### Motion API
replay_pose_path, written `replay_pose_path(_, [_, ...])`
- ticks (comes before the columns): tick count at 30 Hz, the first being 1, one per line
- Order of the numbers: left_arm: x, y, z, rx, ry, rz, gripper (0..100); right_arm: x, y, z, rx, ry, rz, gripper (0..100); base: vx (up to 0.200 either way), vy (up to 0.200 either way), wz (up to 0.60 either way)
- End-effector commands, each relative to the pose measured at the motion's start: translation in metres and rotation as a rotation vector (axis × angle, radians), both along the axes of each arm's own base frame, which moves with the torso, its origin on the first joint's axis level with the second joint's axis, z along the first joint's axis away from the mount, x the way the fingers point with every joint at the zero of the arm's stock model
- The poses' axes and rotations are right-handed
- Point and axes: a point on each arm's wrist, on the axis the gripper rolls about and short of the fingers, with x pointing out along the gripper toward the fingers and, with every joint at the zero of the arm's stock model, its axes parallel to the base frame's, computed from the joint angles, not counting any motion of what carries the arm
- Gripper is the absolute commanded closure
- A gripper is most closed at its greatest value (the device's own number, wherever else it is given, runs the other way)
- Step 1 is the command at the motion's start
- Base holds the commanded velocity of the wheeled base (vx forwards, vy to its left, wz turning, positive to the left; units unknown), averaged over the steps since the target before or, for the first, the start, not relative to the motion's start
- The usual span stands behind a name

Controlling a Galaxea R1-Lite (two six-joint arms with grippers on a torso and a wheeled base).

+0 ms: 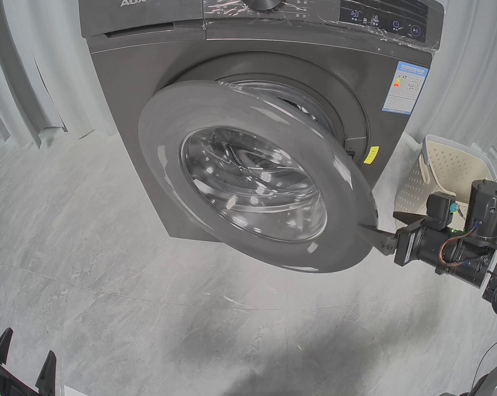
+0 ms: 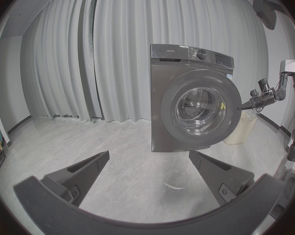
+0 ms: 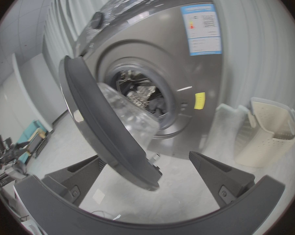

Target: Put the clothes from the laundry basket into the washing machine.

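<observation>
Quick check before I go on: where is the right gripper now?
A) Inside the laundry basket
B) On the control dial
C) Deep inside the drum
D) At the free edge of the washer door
D: the right gripper has its jaws spread on either side of the rim of the partly open washer door. It is near the laundry basket but not in it.

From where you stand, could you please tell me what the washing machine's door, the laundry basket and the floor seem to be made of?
Door: dark grey satin ring, likely plastic, around a clear bowl, glass or plastic, with sharp reflections. Laundry basket: matte cream plastic, given its moulded perforations. Floor: pale grey marble-look tile, given veining and thin joint lines.
</observation>
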Motion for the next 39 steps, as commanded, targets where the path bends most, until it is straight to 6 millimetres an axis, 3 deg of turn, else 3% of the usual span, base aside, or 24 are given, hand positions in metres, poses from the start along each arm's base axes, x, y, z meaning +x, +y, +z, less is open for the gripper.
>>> replay_pose_path(1, [0.000, 0.000, -0.005, 0.000, 0.006, 0.000, 0, 0.022, -0.028, -0.003, -0.009, -0.010, -0.150, 0, 0.000, 0.000, 0.00])
replay_pose_path(5, [0.000, 0.000, -0.005, 0.000, 0.006, 0.000, 0, 0.023, -0.042, -0.003, -0.015, -0.012, -0.207, 0, 0.000, 0.000, 0.00])
replay_pose_path(8, [0.000, 0.000, -0.005, 0.000, 0.006, 0.000, 0, 0.016, -0.039, -0.011, -0.026, 0.020, -0.190, 0, 0.000, 0.000, 0.00])
replay_pose_path(13, [0.000, 0.000, -0.005, 0.000, 0.005, 0.005, 0, -0.008, -0.014, -0.029, -0.056, 0.086, -0.056, 0, 0.000, -0.120, 0.00])
replay_pose_path(18, [0.000, 0.000, -0.005, 0.002, 0.005, 0.002, 0, -0.021, 0.007, -0.033, -0.057, 0.105, 0.051, 0, 0.000, -0.200, 0.00])
replay_pose_path(31, [0.000, 0.000, -0.005, 0.003, 0.003, -0.002, 0, -0.025, 0.042, -0.009, 0.089, -0.062, 0.186, 0, 0.000, 0.000, 0.00])
replay_pose_path(39, [0.000, 0.000, -0.005, 0.002, 0.005, -0.005, 0, -0.023, 0.054, 0.000, 0.119, -0.102, 0.220, 0, 0.200, 0.000, 0.00])
